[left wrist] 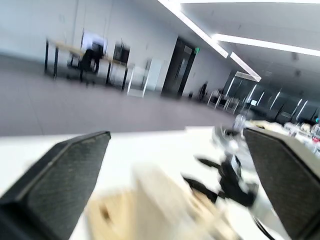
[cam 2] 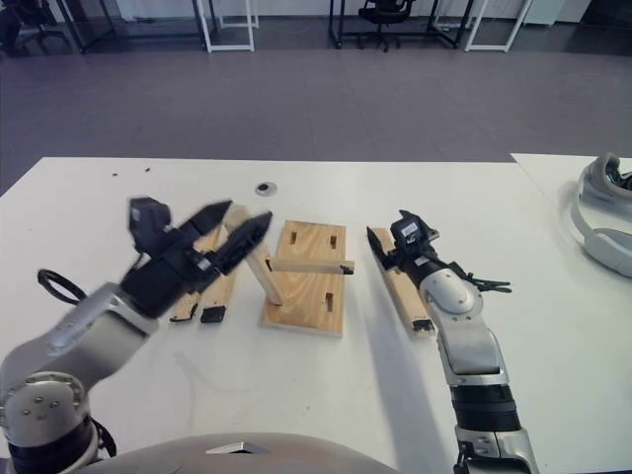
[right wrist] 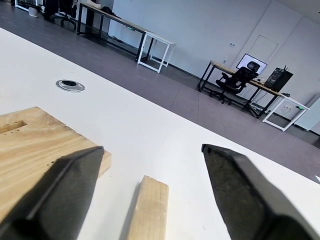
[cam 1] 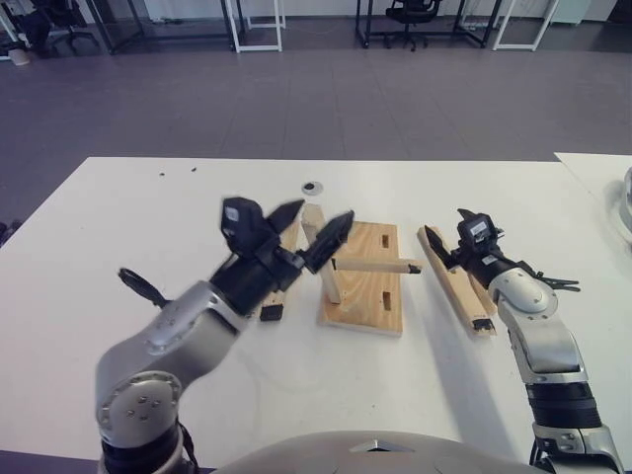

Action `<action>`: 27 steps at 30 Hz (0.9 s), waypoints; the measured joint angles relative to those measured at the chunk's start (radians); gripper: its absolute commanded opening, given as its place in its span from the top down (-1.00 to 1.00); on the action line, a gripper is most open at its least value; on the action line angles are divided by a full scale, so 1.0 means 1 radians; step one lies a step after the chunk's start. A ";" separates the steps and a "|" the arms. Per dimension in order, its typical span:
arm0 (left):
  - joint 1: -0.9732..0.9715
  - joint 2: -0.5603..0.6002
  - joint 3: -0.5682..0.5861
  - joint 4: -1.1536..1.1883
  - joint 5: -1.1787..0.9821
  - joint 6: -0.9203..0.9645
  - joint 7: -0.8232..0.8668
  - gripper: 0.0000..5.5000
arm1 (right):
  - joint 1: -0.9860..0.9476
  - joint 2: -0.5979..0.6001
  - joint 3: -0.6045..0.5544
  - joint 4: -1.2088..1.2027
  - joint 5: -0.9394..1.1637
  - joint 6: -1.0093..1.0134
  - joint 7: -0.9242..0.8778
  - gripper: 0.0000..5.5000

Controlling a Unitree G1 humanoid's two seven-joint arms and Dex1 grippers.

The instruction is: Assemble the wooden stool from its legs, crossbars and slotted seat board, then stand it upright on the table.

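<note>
Two pincers: the left gripper [cam 1: 326, 211] hangs above the table [cam 1: 118, 217] with its fingers spread wide and nothing in its hold; the right gripper [right wrist: 152, 150] sits low, pads well apart, gripping nothing.
Seat board: the slotted seat board [cam 1: 367, 301] lies flat mid-table, between the two arms.
Standing parts: one leg [cam 1: 334, 281] rises tilted from the board's left side, and a crossbar [cam 1: 380, 265] juts from it to the right, above the board.
In the left arm's way: from the head, the leg's top shows between the spread fingers; whether they touch it I cannot tell.
Loose legs: the loose legs [cam 2: 222, 286] lie just left of the board, under the left arm.
Right side: two wooden pieces [cam 1: 462, 288] lie side by side right of the board, and one end shows between the right pads.
Other things: a round grommet [cam 1: 314, 187] beyond the board; a black cable [cam 1: 138, 284] by the left arm; a headset [cam 2: 602, 212] on the neighbouring table [cam 1: 602, 173].
Edges: the table's right edge runs beyond the right arm, right up against the neighbouring table; the far edge lies past the grommet.
Open room: white tabletop shows left of the loose legs and between the board and the wooden pieces.
</note>
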 measured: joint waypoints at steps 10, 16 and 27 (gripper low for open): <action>0.152 0.097 -0.211 0.384 0.613 -0.224 -0.121 -0.77 | -0.032 0.013 -0.031 0.113 -0.004 -0.018 -0.063 -0.33; 0.165 0.039 -0.424 0.592 0.767 -0.190 -0.198 -0.77 | -0.034 0.043 0.006 0.151 -0.033 -0.019 -0.067 -0.33; 0.173 0.025 -0.454 0.620 0.887 -0.058 -0.211 -0.26 | -0.034 0.094 0.036 0.158 -0.041 -0.019 -0.086 -0.33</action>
